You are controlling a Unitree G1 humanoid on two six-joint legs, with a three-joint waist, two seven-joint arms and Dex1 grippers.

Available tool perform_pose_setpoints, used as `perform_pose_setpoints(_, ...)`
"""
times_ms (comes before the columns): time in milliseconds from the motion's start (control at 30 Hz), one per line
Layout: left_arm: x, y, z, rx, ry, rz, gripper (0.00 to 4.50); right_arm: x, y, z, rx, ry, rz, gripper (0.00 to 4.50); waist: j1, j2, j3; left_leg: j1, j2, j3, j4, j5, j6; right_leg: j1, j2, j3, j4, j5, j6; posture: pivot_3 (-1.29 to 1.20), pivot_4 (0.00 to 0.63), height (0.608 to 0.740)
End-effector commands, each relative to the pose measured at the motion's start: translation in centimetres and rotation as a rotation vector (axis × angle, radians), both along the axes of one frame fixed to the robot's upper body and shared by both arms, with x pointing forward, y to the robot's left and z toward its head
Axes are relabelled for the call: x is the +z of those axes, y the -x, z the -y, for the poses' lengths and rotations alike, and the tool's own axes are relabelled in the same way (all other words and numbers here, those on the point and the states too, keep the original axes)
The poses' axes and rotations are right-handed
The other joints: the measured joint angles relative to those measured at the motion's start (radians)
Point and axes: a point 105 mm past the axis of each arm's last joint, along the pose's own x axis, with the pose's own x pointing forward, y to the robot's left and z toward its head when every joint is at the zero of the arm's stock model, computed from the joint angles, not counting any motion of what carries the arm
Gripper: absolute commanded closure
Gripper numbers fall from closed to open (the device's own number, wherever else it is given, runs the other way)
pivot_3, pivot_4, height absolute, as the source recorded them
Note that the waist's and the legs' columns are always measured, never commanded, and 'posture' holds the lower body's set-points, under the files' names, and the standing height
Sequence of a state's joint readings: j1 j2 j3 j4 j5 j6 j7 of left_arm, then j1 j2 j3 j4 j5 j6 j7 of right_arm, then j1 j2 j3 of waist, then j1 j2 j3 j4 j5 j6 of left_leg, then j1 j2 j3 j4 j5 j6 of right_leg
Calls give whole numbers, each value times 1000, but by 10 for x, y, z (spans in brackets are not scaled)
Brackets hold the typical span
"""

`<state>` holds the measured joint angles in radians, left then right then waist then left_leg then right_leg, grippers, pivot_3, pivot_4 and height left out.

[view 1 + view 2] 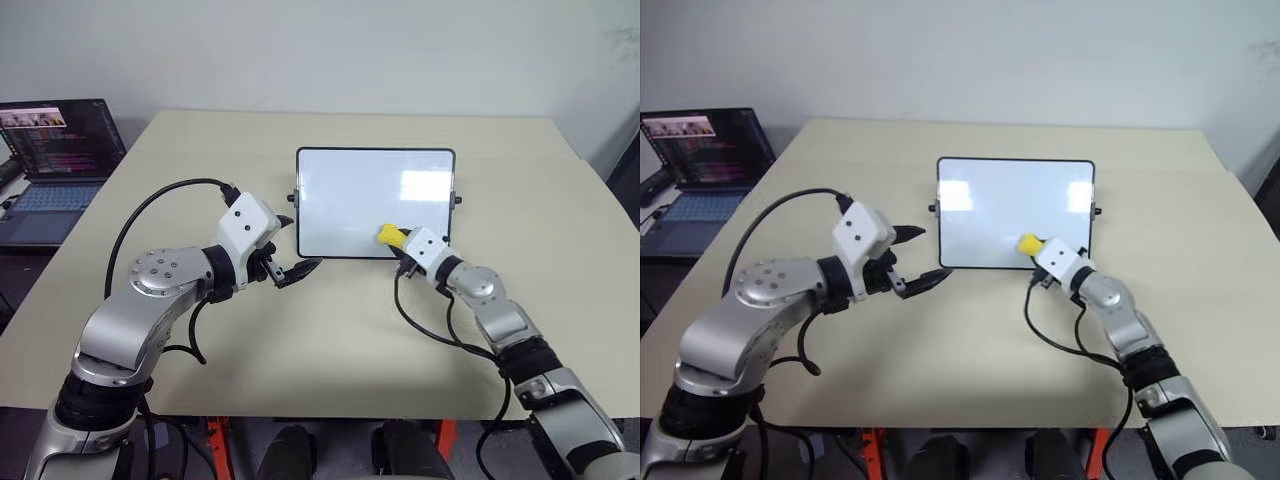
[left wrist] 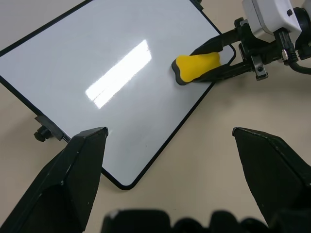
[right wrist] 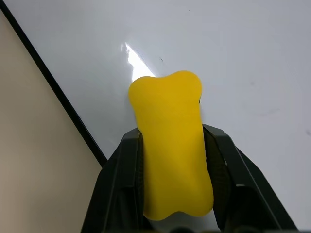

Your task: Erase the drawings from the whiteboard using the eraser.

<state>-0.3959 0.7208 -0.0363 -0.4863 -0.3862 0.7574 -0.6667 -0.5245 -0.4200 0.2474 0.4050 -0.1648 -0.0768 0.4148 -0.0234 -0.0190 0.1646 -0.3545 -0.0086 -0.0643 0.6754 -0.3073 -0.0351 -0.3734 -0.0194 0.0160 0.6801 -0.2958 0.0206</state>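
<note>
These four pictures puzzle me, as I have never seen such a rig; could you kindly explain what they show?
A two-armed robot stands at a beige table. Two pictures come from its head, looking down; the other two from cameras on its wrists. On the table lies a small glossy white board with a thin black frame, its surface wiped clean. The right pincer is shut on a small yellow oblong eraser, pressed on the board's near corner. The left pincer hangs open beside the board. An open dark laptop sits on the left.
</note>
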Motion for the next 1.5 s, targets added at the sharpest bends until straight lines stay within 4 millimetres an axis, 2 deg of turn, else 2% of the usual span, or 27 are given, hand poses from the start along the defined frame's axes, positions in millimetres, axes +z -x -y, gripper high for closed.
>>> perform_pose_setpoints(33,13,0,2,-9,-5,56,0,-21,-1,44,-140,36,-87,3125,0,0,0,2,0,0,0,0,0,2,0,1,0,0,0,0,150,740)
perform_pose_setpoints(167,14,0,2,-9,-5,59,0,-16,1,51,-152,28,-78,3125,0,0,0,5,0,1,0,0,1,4,0,1,0,0,0,0,150,740)
perform_pose_setpoints(300,14,-1,3,-13,-6,60,0,-2,2,41,-137,-17,-51,3125,-5,0,0,5,0,1,0,0,1,4,0,1,0,0,0,0,150,740)
perform_pose_setpoints(567,15,-2,3,-17,-6,62,0,34,11,1,-67,-137,7,3125,-8,0,1,0,0,1,-4,0,1,-3,0,2,0,0,0,0,150,740)
perform_pose_setpoints(700,16,-2,4,-17,-8,65,0,60,17,-31,0,-242,39,3125,-8,1,1,-11,1,1,-7,1,-1,-16,1,1,0,0,-1,0,150,740)
perform_pose_setpoints(767,16,-3,4,-17,-9,66,0,71,20,-45,36,-279,54,3125,-8,1,1,-12,1,2,-11,2,-3,-17,1,1,-1,-1,-2,0,150,740)
perform_pose_setpoints(900,16,-3,4,-16,-10,68,0,82,22,-64,83,-305,66,3125,-6,1,1,-13,1,2,-13,2,-3,-17,0,1,-5,-2,-2,0,150,740)
perform_pose_setpoints(1100,16,-2,4,-15,-10,69,0,74,17,-85,114,-306,49,3125,-6,1,1,-13,1,2,-13,1,-3,-17,0,1,-5,-2,-2,0,150,740)
perform_pose_setpoints(1233,17,-1,3,-13,-12,72,0,62,13,-101,150,-280,39,3125,-8,1,1,-12,1,2,-12,1,-3,-17,0,1,-3,-2,-2,0,150,740)
perform_pose_setpoints(1367,17,0,2,-9,-14,73,0,44,6,-100,146,-242,18,3125,-8,1,1,-11,1,2,-12,2,-3,-17,0,1,-3,-3,-3,0,150,740)
perform_pose_setpoints(1500,16,1,1,-5,-13,73,0,27,-1,-87,116,-182,0,3125,-8,1,2,-11,1,3,-12,2,-3,-17,0,2,-3,-3,-3,0,150,740)
